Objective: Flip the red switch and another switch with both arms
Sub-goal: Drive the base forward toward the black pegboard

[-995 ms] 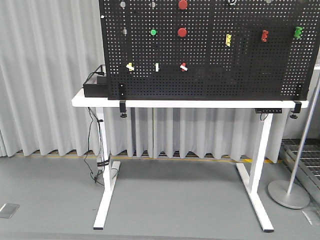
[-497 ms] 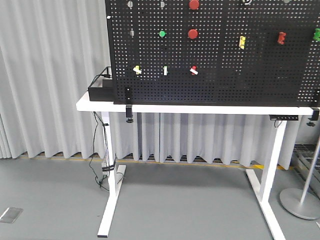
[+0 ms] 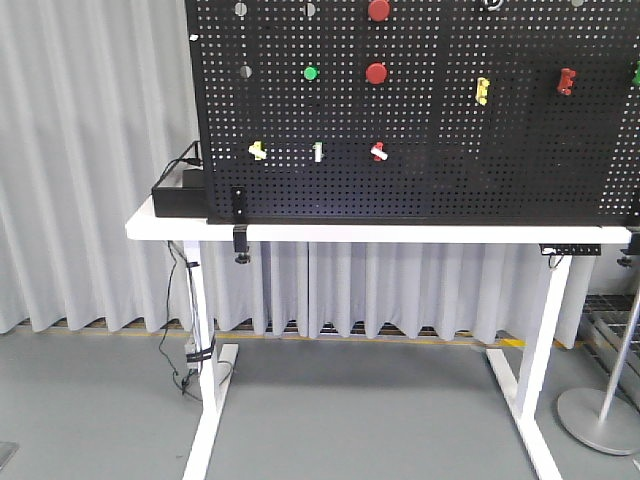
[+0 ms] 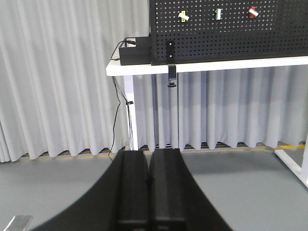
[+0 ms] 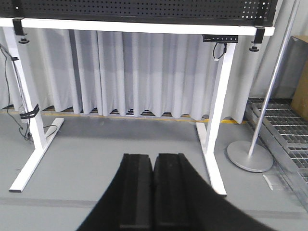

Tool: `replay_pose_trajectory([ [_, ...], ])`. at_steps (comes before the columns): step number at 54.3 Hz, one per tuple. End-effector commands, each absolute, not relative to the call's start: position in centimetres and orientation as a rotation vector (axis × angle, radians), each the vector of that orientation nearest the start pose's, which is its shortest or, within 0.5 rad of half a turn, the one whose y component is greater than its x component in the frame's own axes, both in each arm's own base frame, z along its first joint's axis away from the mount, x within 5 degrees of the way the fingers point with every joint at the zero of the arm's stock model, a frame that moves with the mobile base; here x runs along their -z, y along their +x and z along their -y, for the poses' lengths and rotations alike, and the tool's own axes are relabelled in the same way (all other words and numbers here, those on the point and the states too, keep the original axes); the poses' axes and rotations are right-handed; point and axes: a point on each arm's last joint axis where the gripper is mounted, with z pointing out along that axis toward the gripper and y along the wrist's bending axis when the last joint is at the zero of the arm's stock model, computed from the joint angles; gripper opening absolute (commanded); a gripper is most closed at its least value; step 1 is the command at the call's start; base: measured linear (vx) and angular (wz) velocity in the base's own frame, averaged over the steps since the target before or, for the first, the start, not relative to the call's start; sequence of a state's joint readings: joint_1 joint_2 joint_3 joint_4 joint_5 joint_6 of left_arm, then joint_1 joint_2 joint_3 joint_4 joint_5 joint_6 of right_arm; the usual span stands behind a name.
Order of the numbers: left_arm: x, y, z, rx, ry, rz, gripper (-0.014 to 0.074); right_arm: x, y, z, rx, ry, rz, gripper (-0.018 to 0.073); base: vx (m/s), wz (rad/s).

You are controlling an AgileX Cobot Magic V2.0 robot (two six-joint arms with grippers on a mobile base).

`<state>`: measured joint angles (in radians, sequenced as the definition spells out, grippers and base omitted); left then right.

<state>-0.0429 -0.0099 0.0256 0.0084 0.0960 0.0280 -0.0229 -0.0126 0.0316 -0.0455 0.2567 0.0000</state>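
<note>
The red switch (image 3: 378, 151) is a tiny toggle with a white lever, low on the black pegboard (image 3: 480, 170). Another switch (image 3: 258, 150), pale yellow with a white lever, sits in the same row to its left. The left wrist view shows both far off at the top, the yellow switch (image 4: 183, 16) and the red switch (image 4: 252, 12). My left gripper (image 4: 149, 154) is shut and empty, low over the floor. My right gripper (image 5: 153, 156) is also shut and empty, and the switches are out of its view. Neither gripper shows in the front view.
A green-based toggle (image 3: 318, 152) sits between the two switches. Round red buttons (image 3: 376, 73), a green button (image 3: 311, 73), and yellow (image 3: 483, 90) and red (image 3: 567, 81) handles are higher up. The board stands on a white table (image 3: 180, 226) beside a black box (image 3: 178, 195). A pole stand's base (image 5: 249, 156) rests on the floor at right.
In the front view the pegboard and table slid right, then back left, and now look slightly nearer. The switches look the same.
</note>
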Motion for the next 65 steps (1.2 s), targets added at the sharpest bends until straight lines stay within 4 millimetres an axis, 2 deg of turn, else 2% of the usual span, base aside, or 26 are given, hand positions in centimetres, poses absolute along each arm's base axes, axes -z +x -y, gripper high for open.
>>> replay_pose_trajectory([
  [1,-19.76,5.67,0.24,0.019,0.045,-1.523,0.0002,-18.64,5.6,0.2,0.059,-0.014,-1.673,-0.0004,0.19,-0.04],
  [65,-19.76,5.67,0.24,0.019,0.045,-1.523,0.0002,-18.64,5.6,0.2,0.059,-0.014,-1.673,-0.0004,0.29,-0.04],
])
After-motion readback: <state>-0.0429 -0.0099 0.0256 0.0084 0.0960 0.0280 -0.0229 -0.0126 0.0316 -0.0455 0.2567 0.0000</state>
